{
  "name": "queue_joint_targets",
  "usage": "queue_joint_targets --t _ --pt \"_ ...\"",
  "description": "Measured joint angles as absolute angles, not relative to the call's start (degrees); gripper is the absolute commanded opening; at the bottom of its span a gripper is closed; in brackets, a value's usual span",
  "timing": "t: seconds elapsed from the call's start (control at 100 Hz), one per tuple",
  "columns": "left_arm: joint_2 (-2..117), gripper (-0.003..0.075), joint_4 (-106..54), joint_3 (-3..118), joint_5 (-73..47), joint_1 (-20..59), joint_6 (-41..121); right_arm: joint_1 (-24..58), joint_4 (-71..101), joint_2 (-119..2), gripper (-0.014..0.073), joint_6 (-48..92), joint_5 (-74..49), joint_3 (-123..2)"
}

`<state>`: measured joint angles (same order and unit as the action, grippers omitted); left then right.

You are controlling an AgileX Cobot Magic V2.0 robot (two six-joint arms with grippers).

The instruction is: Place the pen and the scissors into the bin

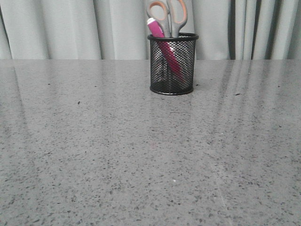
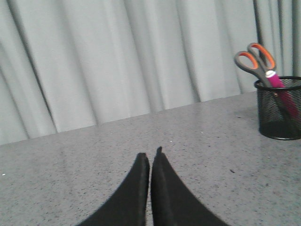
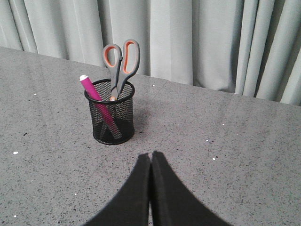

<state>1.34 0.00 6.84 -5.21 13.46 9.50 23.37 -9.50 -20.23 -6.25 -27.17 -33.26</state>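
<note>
Standing upright toward the back of the grey speckled table (image 1: 94, 155), close to the pale curtain (image 1: 70, 28), you have the bin (image 1: 172, 66). Note that the scissors (image 1: 168, 16) sit inside it blades down, with both orange-lined handle loops poking above the rim. The pen (image 1: 162, 42) is in the bin too, leaning, its whitish-capped end sticking out over the rim just beside the scissors' handles.

Left gripper (image 2: 150, 157): you will see its two black fingers pressed together with nothing between them, over bare table well apart from the bin. Right gripper (image 3: 151, 157): fingers likewise clenched on nothing, near the bin but not touching it.
</note>
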Motion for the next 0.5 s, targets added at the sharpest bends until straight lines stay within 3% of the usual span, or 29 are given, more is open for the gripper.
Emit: queue_joint_targets --t 0.17,0.32,0.5 --pt "1.34 -0.002 -7.99 1.08 1.7 5.71 15.42 23.37 -9.5 -20.23 -0.0067 -6.25 -27.17 -33.26" --pt "1.34 -0.002 -8.67 -0.29 2.48 4.56 15.92 23.37 -9.5 -20.23 -0.0067 -6.25 -27.17 -33.26" --pt "1.34 -0.002 -8.93 -0.29 -5.45 4.56 15.92 23.37 -9.5 -20.23 -0.0067 -6.25 -27.3 -33.26"
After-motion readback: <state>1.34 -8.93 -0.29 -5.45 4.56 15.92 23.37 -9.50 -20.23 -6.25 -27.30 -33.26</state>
